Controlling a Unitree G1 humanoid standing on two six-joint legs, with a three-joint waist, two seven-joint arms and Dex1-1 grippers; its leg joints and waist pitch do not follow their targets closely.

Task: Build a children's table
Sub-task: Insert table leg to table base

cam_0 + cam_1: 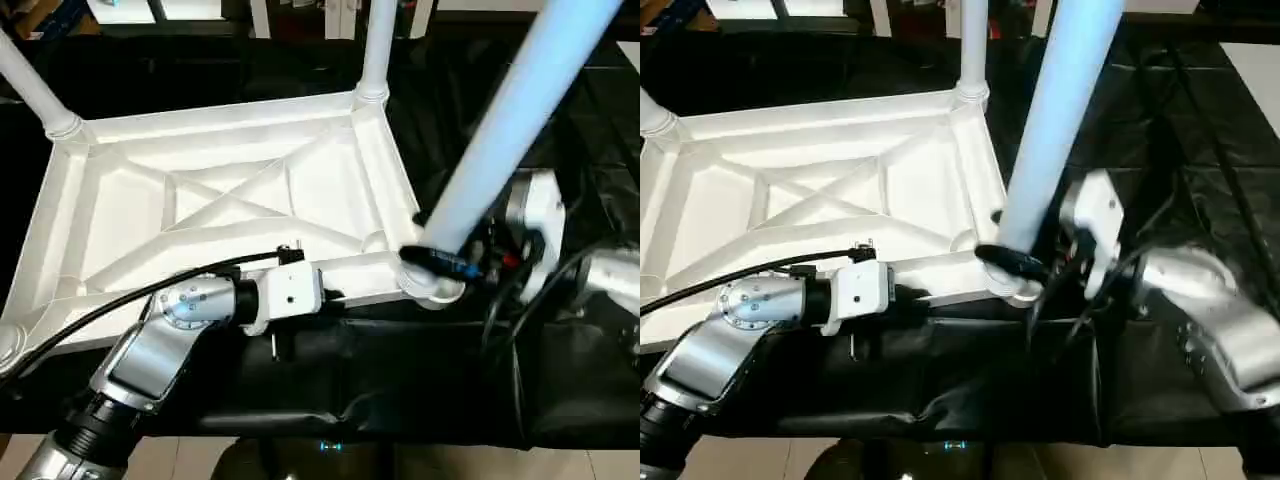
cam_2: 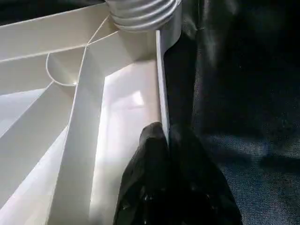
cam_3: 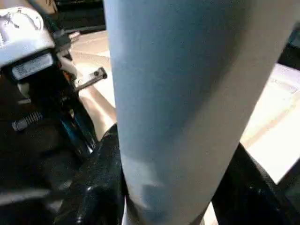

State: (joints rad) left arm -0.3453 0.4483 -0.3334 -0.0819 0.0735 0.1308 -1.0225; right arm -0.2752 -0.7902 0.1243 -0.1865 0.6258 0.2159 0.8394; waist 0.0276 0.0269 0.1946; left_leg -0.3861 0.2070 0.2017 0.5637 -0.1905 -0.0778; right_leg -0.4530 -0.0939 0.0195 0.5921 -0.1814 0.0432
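The long white cylindrical tube leg (image 1: 520, 120), clasped by the right gripper (image 1: 440, 262), is held tilted above the near-right round corner socket (image 1: 432, 288) of the white plastic X-ribbed tabletop (image 1: 230, 200). The left gripper (image 2: 161, 154) is pinched shut on the tabletop's rim.

Our forearms (image 1: 150, 355) are brushed silver with round joint caps, ending in white wrist blocks (image 1: 290, 292) with a small dark lens hole. Black ribbed cuffs sit at the elbows. Black cables (image 1: 110, 305) loop along both arms. Our fingers (image 2: 154, 187) are glossy black.
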